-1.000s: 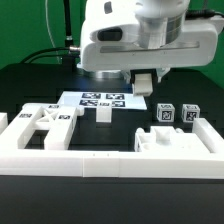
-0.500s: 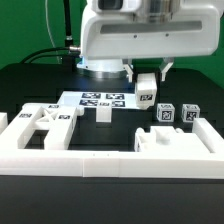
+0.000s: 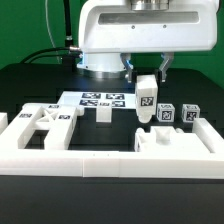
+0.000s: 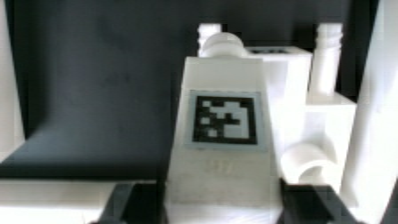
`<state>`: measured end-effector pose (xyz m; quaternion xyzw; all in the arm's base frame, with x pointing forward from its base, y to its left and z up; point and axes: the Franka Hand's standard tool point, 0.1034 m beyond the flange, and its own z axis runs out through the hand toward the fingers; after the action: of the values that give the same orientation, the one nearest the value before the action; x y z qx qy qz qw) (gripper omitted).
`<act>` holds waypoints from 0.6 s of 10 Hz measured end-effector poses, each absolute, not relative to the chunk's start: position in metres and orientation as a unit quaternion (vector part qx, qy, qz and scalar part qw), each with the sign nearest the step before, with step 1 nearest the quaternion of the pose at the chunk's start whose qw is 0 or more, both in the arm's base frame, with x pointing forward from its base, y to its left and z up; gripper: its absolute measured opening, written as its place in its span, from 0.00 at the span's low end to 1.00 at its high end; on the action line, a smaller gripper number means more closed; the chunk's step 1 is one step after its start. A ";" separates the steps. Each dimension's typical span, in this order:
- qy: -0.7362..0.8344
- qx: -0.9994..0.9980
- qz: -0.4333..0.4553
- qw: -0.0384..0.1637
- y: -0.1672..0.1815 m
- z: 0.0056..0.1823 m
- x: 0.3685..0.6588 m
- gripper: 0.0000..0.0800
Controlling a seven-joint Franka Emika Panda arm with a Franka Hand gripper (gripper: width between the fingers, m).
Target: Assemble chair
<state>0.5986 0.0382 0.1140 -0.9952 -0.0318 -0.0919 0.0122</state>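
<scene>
My gripper [image 3: 146,72] is shut on a white chair part with a marker tag [image 3: 146,99], a thick, square-sided block with a rounded peg at its end that hangs upright from the fingers above the table. In the wrist view the same part [image 4: 221,130] fills the middle, clamped between the two dark fingers [image 4: 139,203]. Below and beside it lie other white chair parts: a flat frame piece [image 3: 40,122] at the exterior view's left, a small upright piece [image 3: 103,114] in the middle, and a blocky piece [image 3: 172,140] at the right. Turned posts [image 4: 324,50] show past the held part.
The marker board [image 3: 102,99] lies flat behind the parts. Two small tagged cubes [image 3: 165,114] [image 3: 189,114] stand at the exterior view's right. A white raised wall [image 3: 100,160] runs along the front and sides of the work area.
The gripper has moved toward the exterior view's right and risen slightly, and the held part now hangs lower and in fuller view than a second ago.
</scene>
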 end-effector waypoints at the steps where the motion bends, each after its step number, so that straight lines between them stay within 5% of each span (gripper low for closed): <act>1: -0.052 -0.995 -0.086 0.011 0.042 0.118 0.601 0.36; 3: -0.078 -0.993 -0.090 0.005 0.050 0.131 0.620 0.36; 6: -0.076 -0.992 -0.098 0.005 0.048 0.127 0.619 0.36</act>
<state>0.6186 0.0483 0.1274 -0.9922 -0.0760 -0.0982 0.0045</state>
